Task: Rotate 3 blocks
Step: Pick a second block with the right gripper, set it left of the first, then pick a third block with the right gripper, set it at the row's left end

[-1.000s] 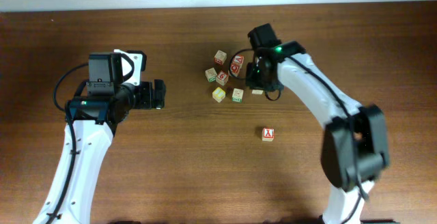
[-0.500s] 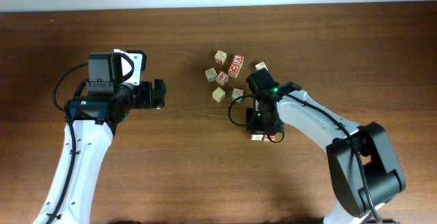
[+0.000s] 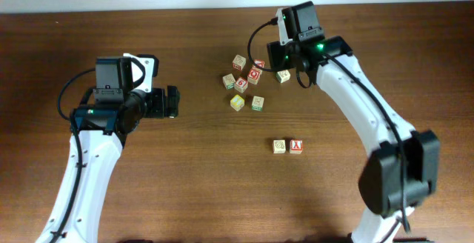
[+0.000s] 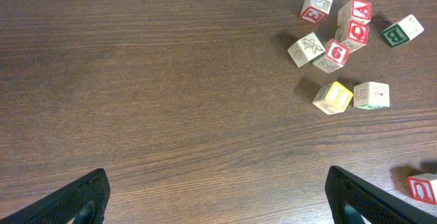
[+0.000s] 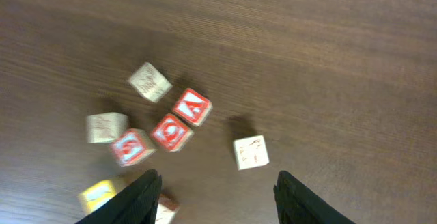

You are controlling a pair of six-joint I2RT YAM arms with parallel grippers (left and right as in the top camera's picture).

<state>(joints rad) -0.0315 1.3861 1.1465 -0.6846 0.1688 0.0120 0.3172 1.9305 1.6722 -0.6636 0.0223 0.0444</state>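
Two blocks lie side by side, apart from the rest: a pale block and a red-faced block with a white letter; the left wrist view catches only the pale one. A third pale block with a green side lies at the right of the cluster. My right gripper hovers over it, open and empty, the pale block just ahead of its fingertips. My left gripper stands wide open over bare wood, far left of all blocks.
A cluster of several more cubes lies at the back centre: red-faced ones, a yellow cube and a pale cube with green markings. The table's far edge meets a white wall.
My right gripper carried a pale block down from the cluster, left it beside the red-faced block, opened, and swung back up over the cluster. The left arm has not moved.
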